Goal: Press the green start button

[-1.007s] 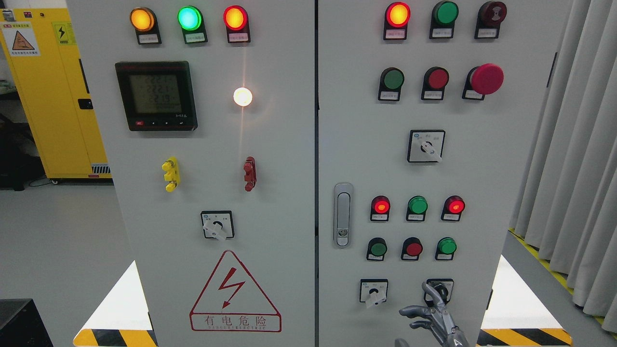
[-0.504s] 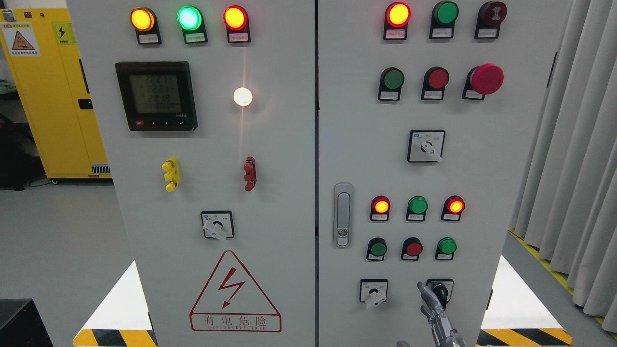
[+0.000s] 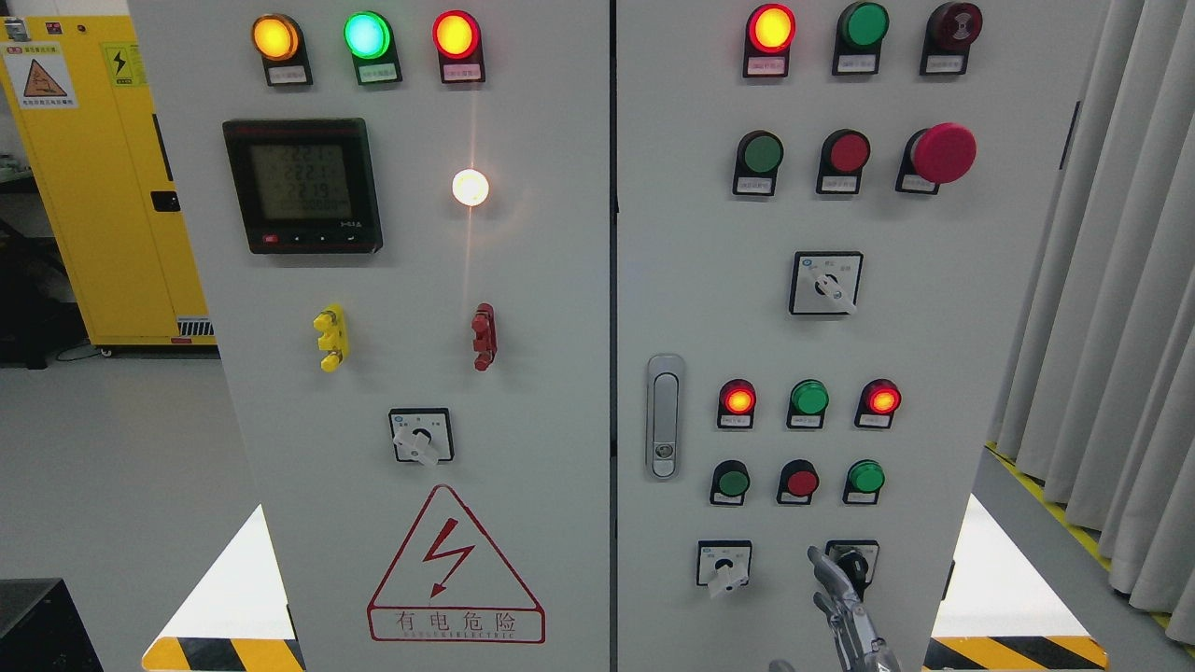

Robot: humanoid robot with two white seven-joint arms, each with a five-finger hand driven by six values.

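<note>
The right door of the grey cabinet (image 3: 934, 327) carries three green push buttons: one in the upper row (image 3: 763, 152) and two in the lower row, left (image 3: 733, 482) and right (image 3: 866, 476). My right hand (image 3: 840, 607) rises from the bottom edge, seen edge-on, open and holding nothing. Its longest fingertip (image 3: 818, 557) sits just left of a black rotary switch (image 3: 851, 560), below the lower button row and touching no green button. The left arm is out of view.
A red mushroom stop button (image 3: 943, 152) juts out at upper right. Red buttons (image 3: 801, 482) sit between the green ones. Another rotary switch (image 3: 724, 564) and the door latch (image 3: 664, 415) lie to the left. Grey curtains (image 3: 1120, 308) hang on the right.
One second ago the right hand's fingers were spread out to the left. It has turned edge-on and narrowed, its tip shifting slightly left beside the rotary switch. No change in the last half second.
</note>
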